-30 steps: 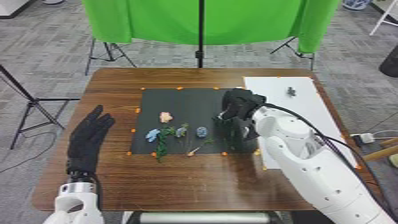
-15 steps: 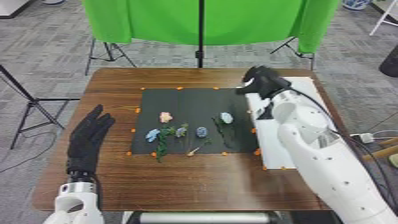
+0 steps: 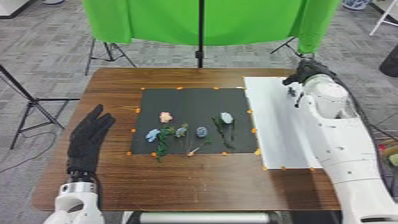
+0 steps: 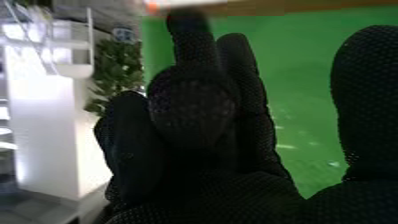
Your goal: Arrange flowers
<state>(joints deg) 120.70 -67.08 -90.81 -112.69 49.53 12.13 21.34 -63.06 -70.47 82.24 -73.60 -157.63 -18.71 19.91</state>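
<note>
- The flowers lie on the black mat (image 3: pixel 182 105): a pink bloom (image 3: pixel 165 117) farther from the robot, and near the mat's close edge a light blue bloom (image 3: pixel 152 135), a greyish bloom (image 3: pixel 181 132) and a blue oval bloom (image 3: pixel 202 132) in a loose row.
- A pale blue bloom (image 3: pixel 226 118) lies right of that row, dark leaves and stem beside it; these nearly melt into the mat and are hard to trace.
- Curly greenery (image 3: pixel 162 148) runs past the mat's near edge; where its stems cross is unclear.
- A small dark thing (image 3: pixel 291 91) is on the white sheet (image 3: pixel 284 137), just beside the right hand (image 3: pixel 311 68); what it is cannot be told.
- The right hand is over the sheet's far corner, hiding part of it. It is mostly closed, but whether it holds anything cannot be told, even in the wrist view, where the glove (image 4: pixel 204 195) overlaps itself.
- The left hand (image 3: pixel 87 137) is open at the table's left side, fingers straight, apart from the mat.
- Beyond the brown table (image 3: pixel 187 182) hangs a green cloth (image 3: pixel 258 25).
</note>
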